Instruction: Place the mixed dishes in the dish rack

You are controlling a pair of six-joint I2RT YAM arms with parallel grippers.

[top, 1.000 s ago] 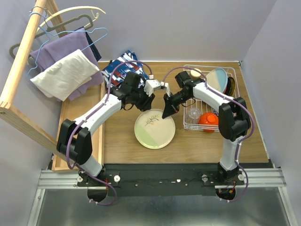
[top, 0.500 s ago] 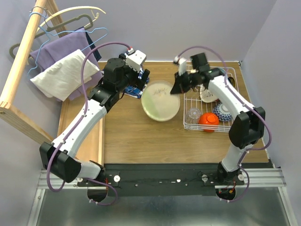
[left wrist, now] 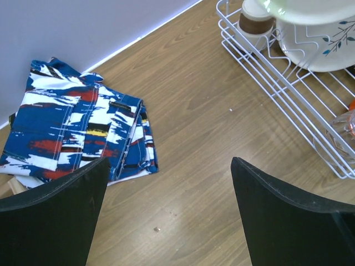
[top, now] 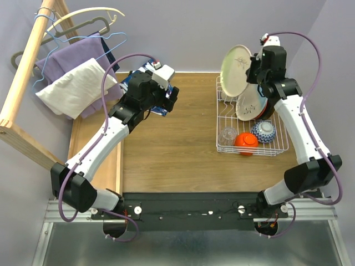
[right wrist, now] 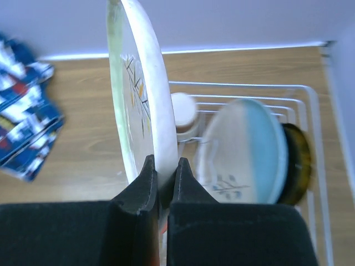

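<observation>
Your right hand (right wrist: 163,166) had lifted the large cream plate (top: 236,69) off the bench (top: 177,149) and pinched its rim, upright above the far left corner of the dish rack (left wrist: 277,83), not yet slotted, while your left hand (left wrist: 169,166) had let go and hung spread near the patterned cloth (left wrist: 77,133).

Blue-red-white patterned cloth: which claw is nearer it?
Left. The left claw hangs just beside the patterned cloth; the right claw holds a pale sprig plate over the white wire rack.
</observation>
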